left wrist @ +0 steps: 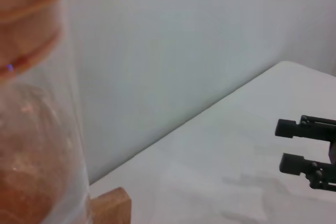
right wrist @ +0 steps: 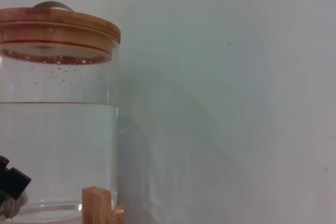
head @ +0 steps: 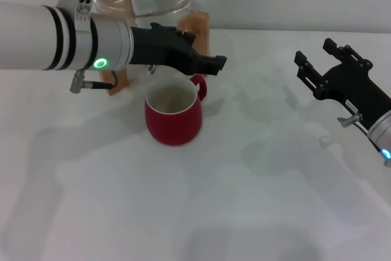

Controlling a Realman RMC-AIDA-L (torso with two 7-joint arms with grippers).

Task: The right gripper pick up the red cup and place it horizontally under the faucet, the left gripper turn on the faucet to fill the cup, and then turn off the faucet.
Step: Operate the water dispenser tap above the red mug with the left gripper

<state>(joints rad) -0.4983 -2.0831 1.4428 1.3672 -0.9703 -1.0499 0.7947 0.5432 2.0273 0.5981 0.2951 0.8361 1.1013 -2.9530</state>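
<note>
both claws empty: red cup (head: 173, 116) stands beneath the faucet (head: 151, 67); left gripper (head: 211, 63), closure unclear, reaches its lever; right gripper (head: 317, 68) waits apart, fingers spread.

Glass jar (left wrist: 37, 145) looms close; the right claw (left wrist: 294, 145) (fingers apart) hovers over the table (left wrist: 220, 150).

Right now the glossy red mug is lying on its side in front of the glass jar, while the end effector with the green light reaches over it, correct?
Not quite: the head view shows the glossy red mug standing upright, mouth up. The rest holds.
</note>
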